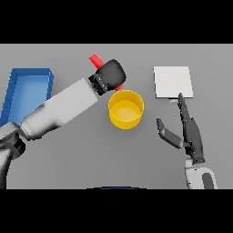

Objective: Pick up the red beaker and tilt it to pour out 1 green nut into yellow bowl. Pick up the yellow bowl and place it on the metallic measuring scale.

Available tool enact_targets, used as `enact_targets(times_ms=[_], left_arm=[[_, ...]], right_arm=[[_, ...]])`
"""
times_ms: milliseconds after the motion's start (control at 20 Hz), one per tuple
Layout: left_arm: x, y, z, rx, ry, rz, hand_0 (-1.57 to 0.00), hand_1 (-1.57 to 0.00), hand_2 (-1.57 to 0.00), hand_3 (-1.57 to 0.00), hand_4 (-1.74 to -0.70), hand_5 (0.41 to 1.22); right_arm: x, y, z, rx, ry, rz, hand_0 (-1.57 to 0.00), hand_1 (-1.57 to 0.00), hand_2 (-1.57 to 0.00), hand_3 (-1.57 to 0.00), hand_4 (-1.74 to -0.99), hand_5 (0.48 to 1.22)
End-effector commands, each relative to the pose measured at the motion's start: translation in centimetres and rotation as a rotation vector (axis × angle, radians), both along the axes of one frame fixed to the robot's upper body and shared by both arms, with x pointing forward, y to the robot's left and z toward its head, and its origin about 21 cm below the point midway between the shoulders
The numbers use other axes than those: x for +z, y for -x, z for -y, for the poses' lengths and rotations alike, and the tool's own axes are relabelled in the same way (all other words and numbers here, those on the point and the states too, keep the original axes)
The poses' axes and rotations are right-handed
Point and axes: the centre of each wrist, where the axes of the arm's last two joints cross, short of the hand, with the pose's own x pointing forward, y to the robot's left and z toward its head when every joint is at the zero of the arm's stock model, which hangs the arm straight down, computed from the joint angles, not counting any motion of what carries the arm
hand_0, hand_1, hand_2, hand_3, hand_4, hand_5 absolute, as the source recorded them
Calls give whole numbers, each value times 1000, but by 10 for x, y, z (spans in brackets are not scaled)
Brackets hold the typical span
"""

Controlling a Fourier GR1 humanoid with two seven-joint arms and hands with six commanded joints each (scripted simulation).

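The left hand (110, 73) is gripping the red beaker (96, 59), fingers curled round it, holding it tilted above the far rim of the yellow bowl (126, 109). The bowl is sitting on the grey table (91, 154), between the blue bin (28, 88) at the left and the pale square scale (172, 82) at the right. The right hand (189, 132) is lying near the scale with fingers straight and spread, one fingertip reaching its near edge
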Motion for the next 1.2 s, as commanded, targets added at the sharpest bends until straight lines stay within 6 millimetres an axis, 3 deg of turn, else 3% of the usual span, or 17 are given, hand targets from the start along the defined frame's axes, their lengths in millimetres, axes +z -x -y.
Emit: enact_targets(times_ms=[0,450,850,1000,1150], left_arm=[[1,-1,5,-16,-38,27,-1571,-1571,-1571,-1571,-1730,1220],[-9,3,29,-211,-331,164,-1571,-1571,-1571,-1571,-1734,1221],[-2,8,46,-301,-486,267,-1571,-1571,-1571,-1571,-1720,1221],[19,0,53,-318,-516,292,-1571,-1571,-1571,-1571,-1721,1221],[63,-18,53,-284,-533,400,-1571,-1571,-1571,-1571,-1722,1221]], right_arm=[[0,0,-2,0,15,3,1,1,1,1,-1188,647],[0,4,2,-13,1,12,1,1,1,1,-1162,627],[3,2,0,-15,19,20,1,1,1,1,-1151,634],[0,3,0,-9,5,18,1,1,1,1,-1153,636],[-1,-3,-2,3,-9,17,1,1,1,1,-1150,649]])
